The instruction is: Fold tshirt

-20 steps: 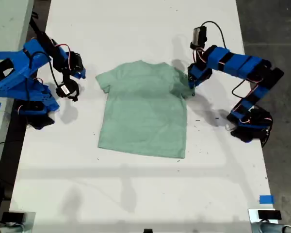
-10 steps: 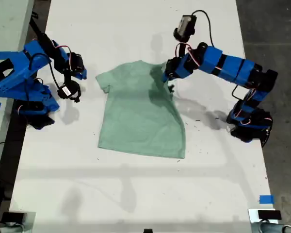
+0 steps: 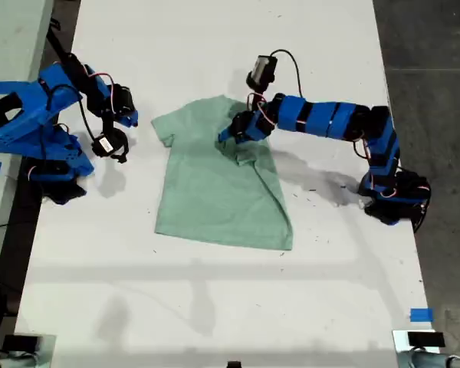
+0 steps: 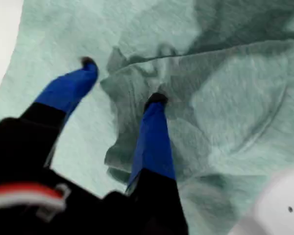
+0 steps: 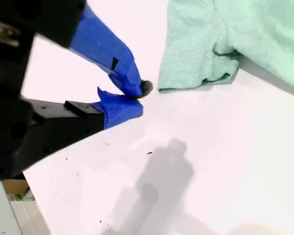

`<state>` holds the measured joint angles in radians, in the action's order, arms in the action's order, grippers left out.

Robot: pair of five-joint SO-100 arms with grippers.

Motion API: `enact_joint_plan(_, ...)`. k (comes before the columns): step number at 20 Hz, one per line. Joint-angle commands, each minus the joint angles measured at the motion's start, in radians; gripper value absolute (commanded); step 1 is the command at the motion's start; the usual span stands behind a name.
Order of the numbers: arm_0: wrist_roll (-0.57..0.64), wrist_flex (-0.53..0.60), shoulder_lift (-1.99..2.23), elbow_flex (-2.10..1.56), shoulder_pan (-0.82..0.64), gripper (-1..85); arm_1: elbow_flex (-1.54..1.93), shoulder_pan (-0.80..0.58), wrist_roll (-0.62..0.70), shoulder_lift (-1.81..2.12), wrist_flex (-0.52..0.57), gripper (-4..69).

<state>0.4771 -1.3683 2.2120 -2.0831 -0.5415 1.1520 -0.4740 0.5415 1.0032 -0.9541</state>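
A: Exterior view status: one tshirt (image 3: 222, 180) lies flat at the middle of the white table (image 3: 215, 307). The sleeve side toward the exterior view's right is drawn inward over the chest; the sleeve toward the exterior view's left lies unfolded.

B: Gripper states?

A: My first gripper (image 4: 121, 81) is over the bunched cloth with its fingers spread. A ridge of fabric sits between them; one tip touches it, but they are not pressed together on it. My second gripper (image 5: 137, 98) hovers just beside the other sleeve, apart from it, fingertips nearly together and holding nothing.

B: Progress?

A: Judged early. One side fold is partly laid and rumpled. The opposite sleeve and the lengthwise fold remain.

B: Count?

A: One tshirt, two arms, two grippers, one table.
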Motion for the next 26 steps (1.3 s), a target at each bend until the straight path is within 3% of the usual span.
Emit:
enact_joint_plan(1,-0.011,0.018,-0.020,0.061,0.031,0.1,-0.181,0.018,0.005,0.040,-0.130,34.2)
enact_joint_plan(3,-0.015,0.018,-0.038,0.078,0.043,0.1,-0.195,0.014,0.031,0.181,-0.242,29.0)
enact_joint_plan(8,-0.015,0.017,-0.052,0.098,0.052,0.1,-0.038,0.018,0.061,0.538,-0.500,24.0)
enact_joint_plan(10,-0.015,-0.005,-0.091,0.132,0.048,0.1,0.127,0.052,0.049,0.658,-0.492,16.9)
enact_joint_plan(12,-0.009,-0.029,-0.153,0.190,0.040,0.6,0.261,0.094,0.021,0.739,-0.468,16.4)
enact_joint_plan(15,0.028,-0.071,-0.241,0.302,0.014,23.0,0.411,0.138,-0.029,0.828,-0.431,16.9)
enact_joint_plan(17,0.069,-0.089,-0.284,0.376,-0.012,28.8,0.482,0.150,-0.052,0.885,-0.414,16.7)
enact_joint_plan(22,0.150,-0.172,-0.419,0.561,-0.091,32.5,0.574,0.153,-0.069,1.020,-0.411,15.3)
enact_joint_plan(26,0.186,-0.103,-0.511,0.518,-0.137,33.4,0.621,0.149,-0.072,1.065,-0.413,14.8)
